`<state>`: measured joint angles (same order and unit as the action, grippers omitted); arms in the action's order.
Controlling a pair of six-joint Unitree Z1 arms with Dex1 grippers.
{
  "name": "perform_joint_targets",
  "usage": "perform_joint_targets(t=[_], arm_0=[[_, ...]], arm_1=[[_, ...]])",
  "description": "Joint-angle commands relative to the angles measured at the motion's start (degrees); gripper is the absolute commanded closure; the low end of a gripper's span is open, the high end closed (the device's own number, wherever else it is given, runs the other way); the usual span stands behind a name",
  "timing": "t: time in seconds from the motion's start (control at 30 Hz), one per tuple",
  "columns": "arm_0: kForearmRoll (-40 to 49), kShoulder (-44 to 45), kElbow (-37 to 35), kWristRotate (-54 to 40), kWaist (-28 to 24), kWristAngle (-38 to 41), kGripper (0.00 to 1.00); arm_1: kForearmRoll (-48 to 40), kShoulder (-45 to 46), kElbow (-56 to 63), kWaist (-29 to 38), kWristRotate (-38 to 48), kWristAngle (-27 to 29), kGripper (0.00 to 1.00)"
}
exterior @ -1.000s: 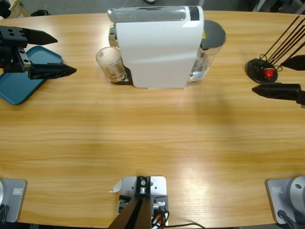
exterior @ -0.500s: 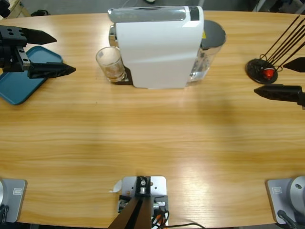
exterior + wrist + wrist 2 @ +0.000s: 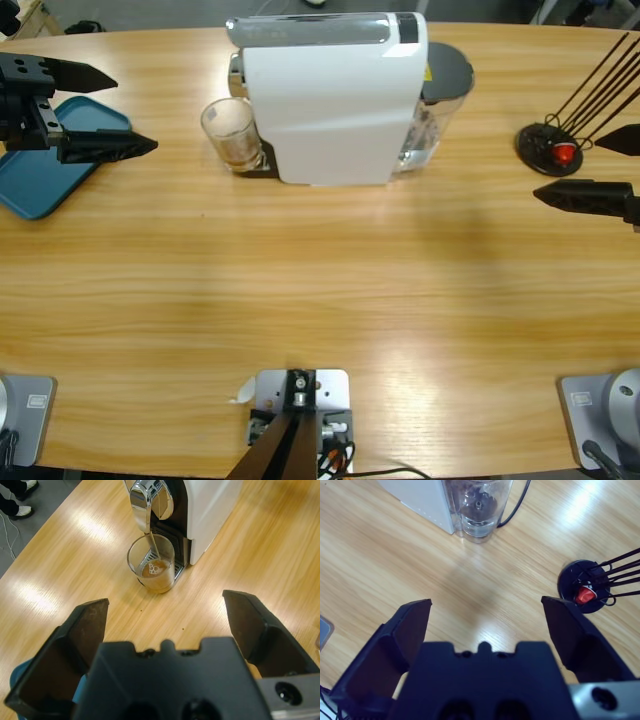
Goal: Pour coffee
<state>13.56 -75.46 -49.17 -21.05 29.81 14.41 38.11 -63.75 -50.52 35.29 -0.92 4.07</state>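
Note:
A small clear glass tumbler [image 3: 231,131] stands on the drip tray of the white coffee machine [image 3: 335,105], under its chrome spout [image 3: 150,500]. In the left wrist view a shallow layer of amber-brown coffee [image 3: 154,572] with bubbles lies in the tumbler [image 3: 151,564], and a thin stream falls into it from the spout. My left gripper [image 3: 138,112] hangs open to the left of the tumbler, a hand's width away, with nothing between its jaws [image 3: 165,602]. My right gripper [image 3: 565,168] is open and empty at the table's right edge [image 3: 484,604].
A blue tray [image 3: 35,185] lies under my left arm at the left edge. A black wire stand [image 3: 548,148] holding a red capsule [image 3: 585,595] sits beside my right gripper. The machine's clear water tank [image 3: 477,505] is at its right end. A person's shoes [image 3: 20,510] show on the floor.
My right gripper has drifted slightly toward the right edge. The left gripper, the tumbler and the machine have not moved.

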Motion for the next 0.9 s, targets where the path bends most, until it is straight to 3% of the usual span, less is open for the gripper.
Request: perform_joint_targets(t=[0.03, 0.9], arm_0=[[0.06, 1.28, 2.22, -0.59, -0.45, 1.23, 0.000], [0.06, 2.17, 2.32, -1.80, -1.95, 1.58, 0.000]], arm_1=[[0.36, -0.90, 1.62, 0.48, 1.63, 7.39, 0.001], [0.03, -0.32, 1.95, 0.57, 0.92, 7.53, 0.000]])
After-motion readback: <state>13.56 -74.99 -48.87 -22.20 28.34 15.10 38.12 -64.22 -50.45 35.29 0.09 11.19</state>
